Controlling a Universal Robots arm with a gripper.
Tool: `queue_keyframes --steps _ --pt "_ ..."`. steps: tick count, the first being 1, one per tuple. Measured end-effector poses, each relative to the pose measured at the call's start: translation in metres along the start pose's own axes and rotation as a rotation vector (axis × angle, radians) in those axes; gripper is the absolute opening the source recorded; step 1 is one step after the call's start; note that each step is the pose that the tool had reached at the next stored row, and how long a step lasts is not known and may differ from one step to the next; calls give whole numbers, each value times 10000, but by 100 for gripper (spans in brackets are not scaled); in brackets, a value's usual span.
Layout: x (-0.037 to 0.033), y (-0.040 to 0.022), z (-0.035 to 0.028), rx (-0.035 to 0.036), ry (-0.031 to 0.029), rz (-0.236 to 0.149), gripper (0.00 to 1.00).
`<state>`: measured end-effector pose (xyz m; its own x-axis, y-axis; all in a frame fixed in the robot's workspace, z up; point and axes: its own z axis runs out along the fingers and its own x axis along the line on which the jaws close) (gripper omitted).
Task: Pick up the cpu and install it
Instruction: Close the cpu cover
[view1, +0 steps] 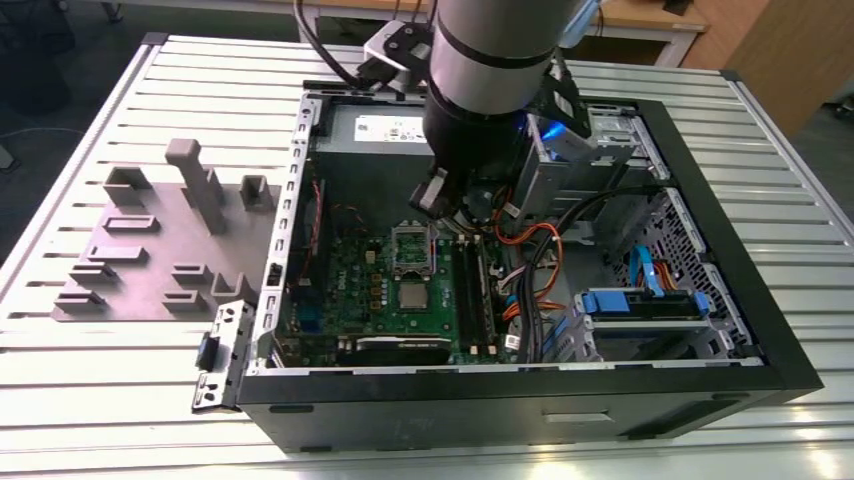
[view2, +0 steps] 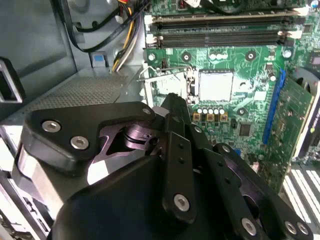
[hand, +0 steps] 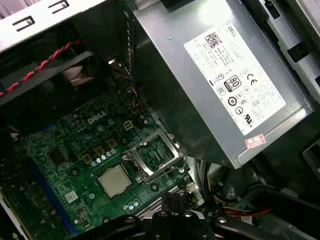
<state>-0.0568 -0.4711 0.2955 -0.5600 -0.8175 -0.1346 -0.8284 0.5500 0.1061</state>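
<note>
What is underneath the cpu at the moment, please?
The cpu lies flat on the green motherboard, beside the open socket, not in it. The patch of board beneath it is covered, so it cannot be seen.

On my feed the board (view1: 350, 275) is green, speckled with silver solder points. The cpu (hand: 114, 180) has a silvery-grey top and a pale rim. The claw (view2: 172, 112) is matte black with silver screw heads. The case (view1: 534, 405) is black and the table (view1: 134, 390) pale grey and ribbed. I also see orange cables (view1: 527, 235), blue drive clips (view1: 641, 300), a twisted red-and-black wire (hand: 47, 61) and a grey supply (hand: 200, 75) with a white label.
</note>
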Motion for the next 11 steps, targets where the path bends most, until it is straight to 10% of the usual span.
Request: queue_keyframes --steps 11 --pt "-42 -94 100 -132 -195 -3 11"
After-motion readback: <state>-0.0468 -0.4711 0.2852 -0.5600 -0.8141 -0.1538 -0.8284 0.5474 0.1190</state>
